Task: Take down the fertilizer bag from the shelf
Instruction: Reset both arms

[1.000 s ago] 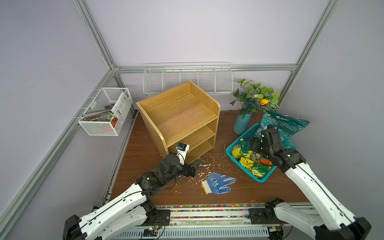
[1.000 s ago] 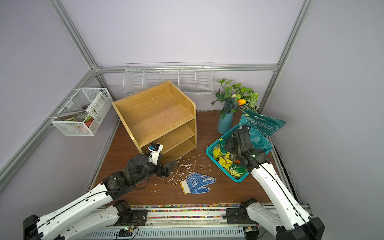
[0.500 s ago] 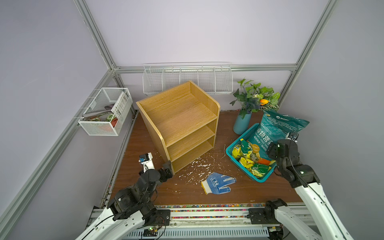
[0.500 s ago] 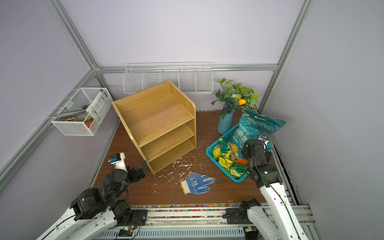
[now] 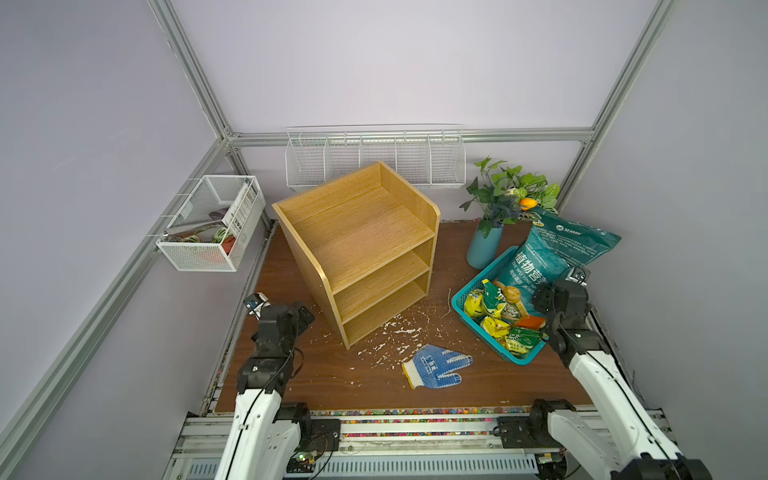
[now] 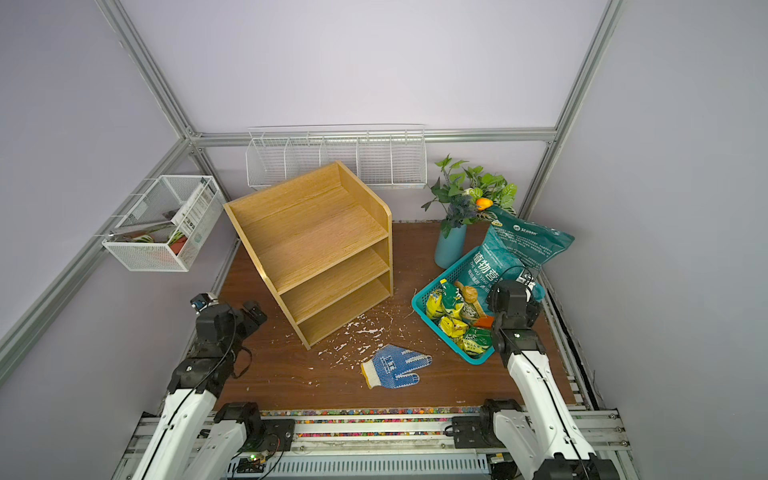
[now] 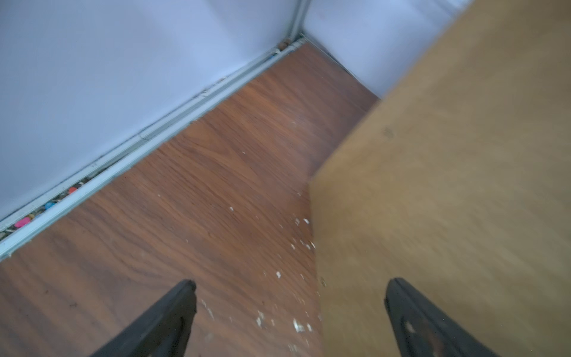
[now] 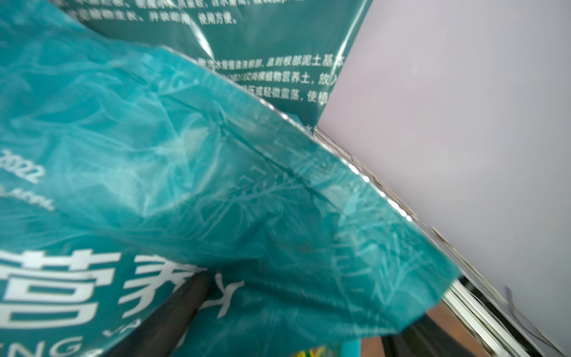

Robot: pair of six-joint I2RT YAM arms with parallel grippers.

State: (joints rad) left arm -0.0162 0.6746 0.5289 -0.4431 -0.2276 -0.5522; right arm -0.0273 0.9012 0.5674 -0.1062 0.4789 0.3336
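Both arms backed off in the last second. The right gripper (image 5: 540,300) widened and pulled back from the fertilizer bag (image 5: 552,253). Its fingers are spread and the bag's lower corner hangs loose between them, not pinched. The bag now stands leaning in the teal basket (image 5: 486,276) at the right edge of the desk (image 5: 316,378), top against the wall. The shelf (image 5: 361,232) is bare on every tier. The left gripper (image 7: 292,282) retreated to the front-left corner, fingers spread, empty. Task looks done, arms likely homing.
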